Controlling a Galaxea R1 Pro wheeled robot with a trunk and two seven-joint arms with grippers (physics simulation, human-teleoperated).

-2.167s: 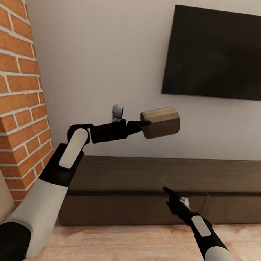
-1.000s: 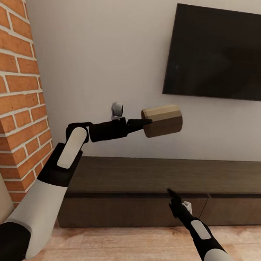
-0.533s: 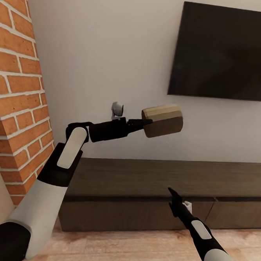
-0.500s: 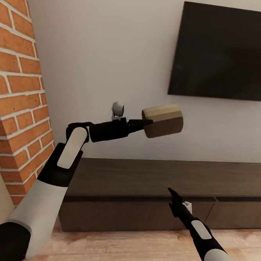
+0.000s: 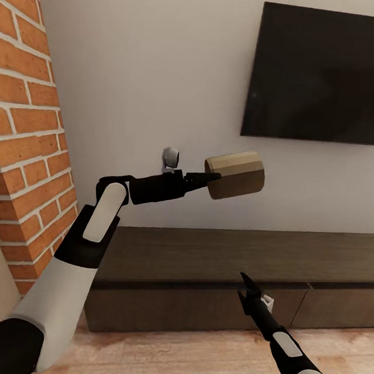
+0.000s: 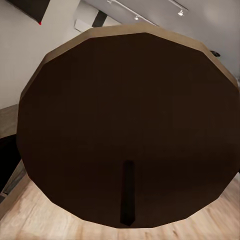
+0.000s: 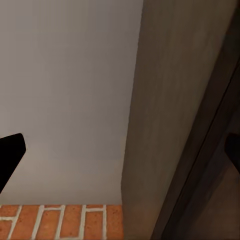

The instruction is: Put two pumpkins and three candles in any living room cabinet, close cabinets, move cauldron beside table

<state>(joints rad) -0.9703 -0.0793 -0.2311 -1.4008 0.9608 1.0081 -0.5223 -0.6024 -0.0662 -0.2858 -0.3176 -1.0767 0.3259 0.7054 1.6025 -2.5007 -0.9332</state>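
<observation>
Since the earlier frames the right tool (image 5: pixel 245 286) has dropped a little lower and its forearm shows less; it now sits in front of the top edge of the cabinet (image 5: pixel 204 256), close to the seam between two door panels. The left tool (image 5: pixel 207 179) has barely shifted and is still raised at chest height over the left part of the cabinet, clamped on a candle (image 5: pixel 236 175), a stubby tan cylinder lying on its side in mid-air against the wall. The television (image 5: pixel 325 77) sits slightly further right in the picture than two seconds ago, which comes from the camera turning.

In the left wrist view the candle (image 6: pixel 125 125) is right up against the lens, its flat dark end facing the camera with a thin dark gripper finger lying across it. In the right wrist view the two dark fingers (image 7: pixel 9 155) stand well apart at opposite edges of the picture with nothing between them, facing the cabinet's edge (image 7: pixel 200 150).

The cabinet is long, low and dark brown, with a flat top and its visible doors shut. It stands against a pale wall (image 5: pixel 144 82) on a light wooden floor (image 5: pixel 196 356). A red brick column (image 5: pixel 23 118) rises on the left.
</observation>
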